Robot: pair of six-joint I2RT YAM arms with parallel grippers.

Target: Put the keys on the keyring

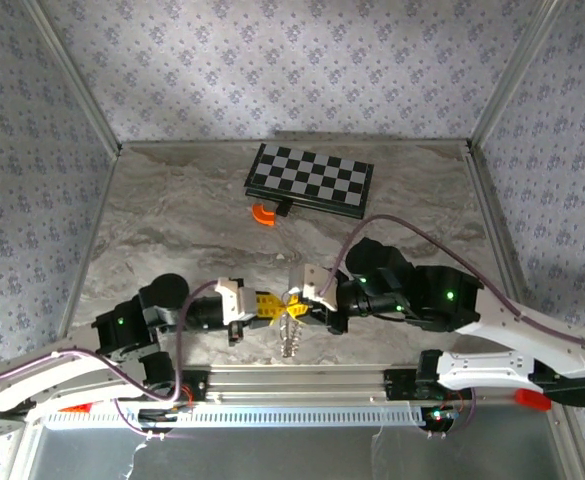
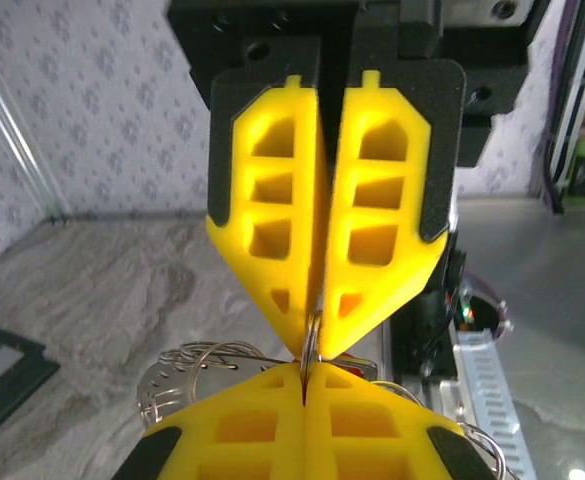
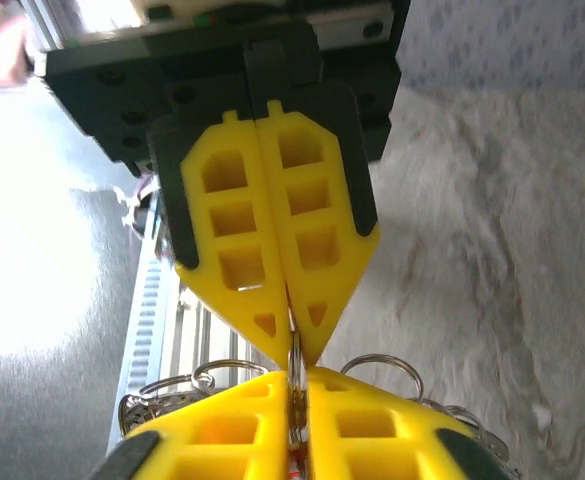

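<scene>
So: the left gripper (image 1: pixel 270 306) is clamped shut on the keyring (image 2: pixel 313 336), its tips pinching the thin wire edge-on. In the middle, the keys (image 1: pixel 290 338) hang in a silver bunch just below where the two sets of tips meet, near the front rail. Can't tell if they touch the table (image 1: pixel 172 230). Then the right gripper (image 1: pixel 302 298) sits nose-to-nose w/ the left, its tips slightly open around the same ring. The step looks like working the ring btwn both grips. To do it well, hold the left pinch firm, twist slowly and don't pull apart. Thin wire slips easily & the bunch would drop. Red key: in the bunch by the tips.
</scene>
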